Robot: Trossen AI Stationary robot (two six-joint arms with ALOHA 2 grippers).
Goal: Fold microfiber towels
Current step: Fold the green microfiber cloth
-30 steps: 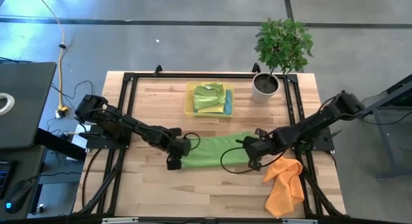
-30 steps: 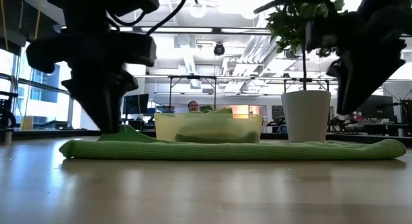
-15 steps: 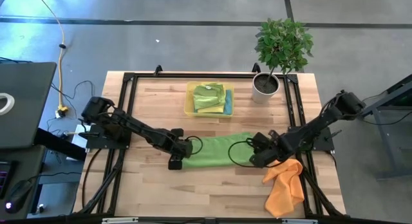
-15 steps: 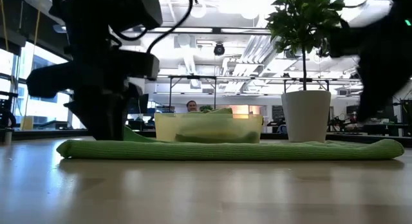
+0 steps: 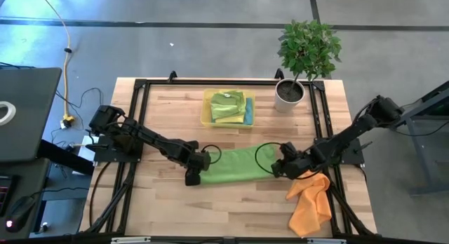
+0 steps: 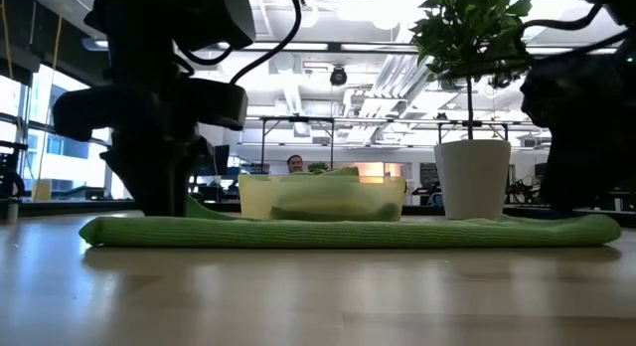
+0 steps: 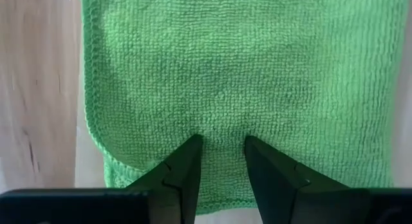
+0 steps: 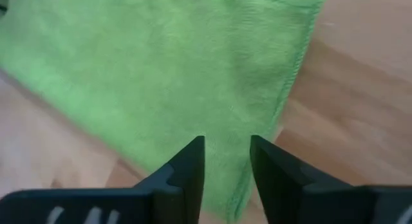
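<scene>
A green towel [image 5: 235, 165] lies flat along the bench [image 5: 168, 202], already folded into a long strip, with one pincer at each short end. The left pincer [image 7: 222, 161] sits low over its end, fingers a little apart with cloth showing between them; they seem to rest on the fabric, not pinch it. The right pincer [image 8: 226, 165] stands likewise over the opposite end, fingers slightly apart and nothing clamped. An orange towel [image 5: 310, 199] waits crumpled near the bench's front right corner, and the yellow tray [image 5: 207, 111] at the back holds folded cloths. To do this step well, each pincer should bite the full layered edge at matching depth, lift only enough to clear the wood, then carry one end squarely over the other so the hems line up without dragging the lower layer
</scene>
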